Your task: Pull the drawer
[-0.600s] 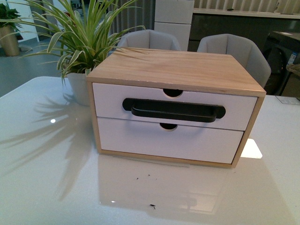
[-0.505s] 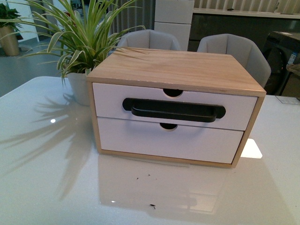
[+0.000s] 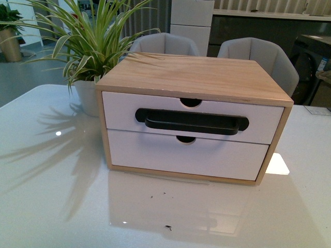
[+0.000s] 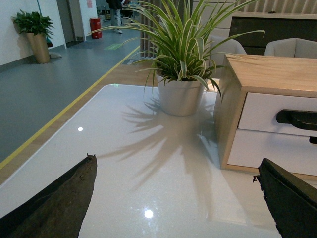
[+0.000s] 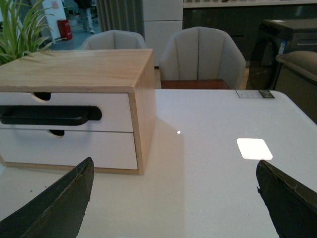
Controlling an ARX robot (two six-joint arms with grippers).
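Wood makes the box (image 3: 196,77) that sits in the middle of the front view, on a shiny white table (image 3: 51,196). The drawer (image 3: 124,111) is the top one of two in the box, just above the middle of the frame. It has a white front with a long black handle (image 3: 191,122) across it, and it looks shut. The lower drawer (image 3: 186,155) has only a small notch and no handle. A plant (image 3: 88,46) in a white pot stands at the upper left, just beside the box. No arm shows in the front view. The left gripper (image 4: 176,161) is spread wide with nothing in it. Its dark fingers (image 4: 54,208) hang over the bare table, and the box is near but not touching. The right gripper (image 5: 174,163) is spread wide and empty too, with a corner of the box ahead of it. I think the job is at its very start, because the reach for the handle is not yet done. Next, one gripper needs to go to the black handle, get its fingers around the bar and close on it. Then it needs to pull straight back, so the drawer slides out and the box does not slide along with it.
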